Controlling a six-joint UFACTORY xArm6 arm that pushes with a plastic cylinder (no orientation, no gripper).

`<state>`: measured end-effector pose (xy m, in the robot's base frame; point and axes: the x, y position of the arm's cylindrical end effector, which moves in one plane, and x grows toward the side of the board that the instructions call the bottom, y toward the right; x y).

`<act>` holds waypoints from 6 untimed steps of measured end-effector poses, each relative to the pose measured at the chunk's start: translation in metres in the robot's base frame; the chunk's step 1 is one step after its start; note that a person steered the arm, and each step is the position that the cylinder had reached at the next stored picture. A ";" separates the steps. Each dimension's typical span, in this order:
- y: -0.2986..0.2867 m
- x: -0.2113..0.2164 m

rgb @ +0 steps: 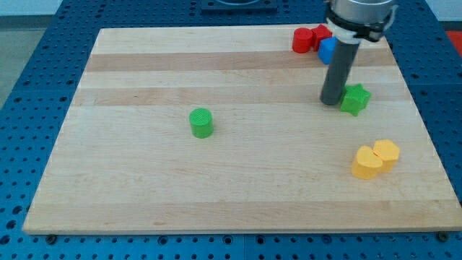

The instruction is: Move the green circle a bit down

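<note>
- Green circle [201,123]: one, left of centre on the table [144,188].
- Others: one green star [355,99], two red blocks [303,39], one blue block [327,49], two yellow blocks [375,159].
- No jaws here; my tip [331,100] sits far right of the circle, just beside the star.

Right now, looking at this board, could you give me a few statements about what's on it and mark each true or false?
1. My tip touches the green circle. False: it stands far off to the view's right, beside the green star.
2. Two yellow blocks sit together at the view's lower right. True.
3. The red blocks lie at the view's bottom left. False: top right.
4. A blue block shows partly behind the rod. True.
</note>
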<state>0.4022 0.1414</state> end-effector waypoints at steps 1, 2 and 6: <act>-0.053 -0.005; -0.112 -0.005; -0.283 0.056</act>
